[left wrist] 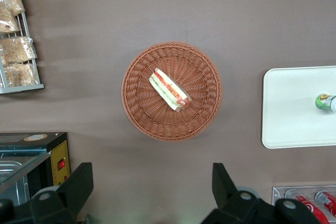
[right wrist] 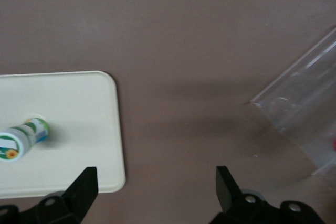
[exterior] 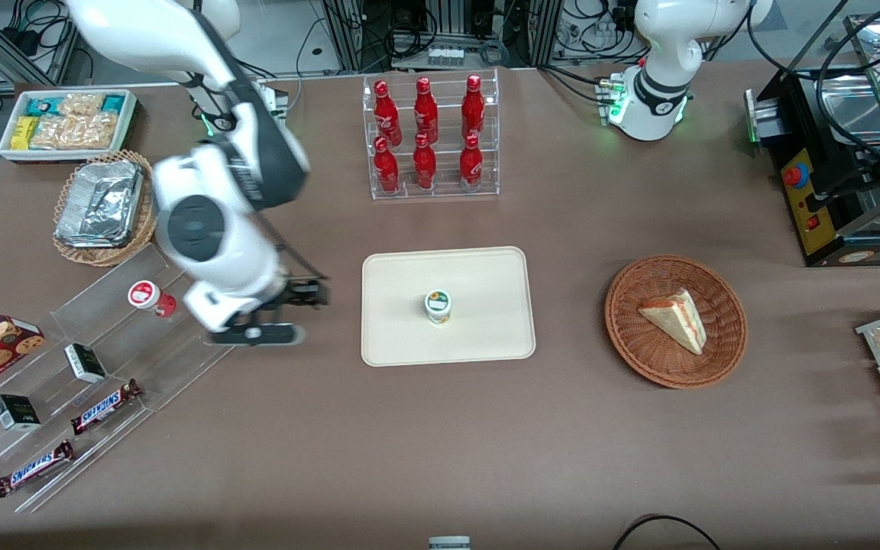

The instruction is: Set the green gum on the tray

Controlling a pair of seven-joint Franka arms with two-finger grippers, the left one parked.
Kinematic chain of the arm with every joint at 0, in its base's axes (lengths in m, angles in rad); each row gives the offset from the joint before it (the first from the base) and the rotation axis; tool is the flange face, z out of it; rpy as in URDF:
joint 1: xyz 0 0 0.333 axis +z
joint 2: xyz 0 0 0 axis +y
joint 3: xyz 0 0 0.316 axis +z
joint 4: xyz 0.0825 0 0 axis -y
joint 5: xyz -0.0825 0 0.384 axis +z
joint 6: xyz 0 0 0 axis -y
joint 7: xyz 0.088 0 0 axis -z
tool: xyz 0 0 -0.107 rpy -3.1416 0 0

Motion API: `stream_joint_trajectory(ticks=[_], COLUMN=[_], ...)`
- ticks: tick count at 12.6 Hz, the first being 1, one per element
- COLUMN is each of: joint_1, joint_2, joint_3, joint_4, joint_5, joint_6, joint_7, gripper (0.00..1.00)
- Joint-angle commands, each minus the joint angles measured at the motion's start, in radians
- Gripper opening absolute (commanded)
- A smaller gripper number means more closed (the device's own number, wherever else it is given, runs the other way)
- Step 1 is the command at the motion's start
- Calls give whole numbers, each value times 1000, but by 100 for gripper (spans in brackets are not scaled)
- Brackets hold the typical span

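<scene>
Hovering wide open and empty, claw (right wrist: 155, 195) beside tray (exterior: 486, 336).

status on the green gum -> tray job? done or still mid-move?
Looks done: the green gum stands upright on the tray, near its middle, with nothing touching it. In hand: nothing; the gripper is open and empty, over bare table between the tray and the clear display rack. Left: nothing for the placement itself; at most the arm clearing away.
</scene>
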Motion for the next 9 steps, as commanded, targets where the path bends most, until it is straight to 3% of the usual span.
stream_joint_trajectory(ticks=[1, 6, 9], joint_1=[-130, -299, -379], joint_2=[-77, -255, -322], joint_3=[15, 24, 37], joint_4=[-43, -186, -186], joint_5=[21, 18, 16], joint_6=[-66, -81, -196], joint_7=[-142, -248, -280], gripper=[100, 100, 100])
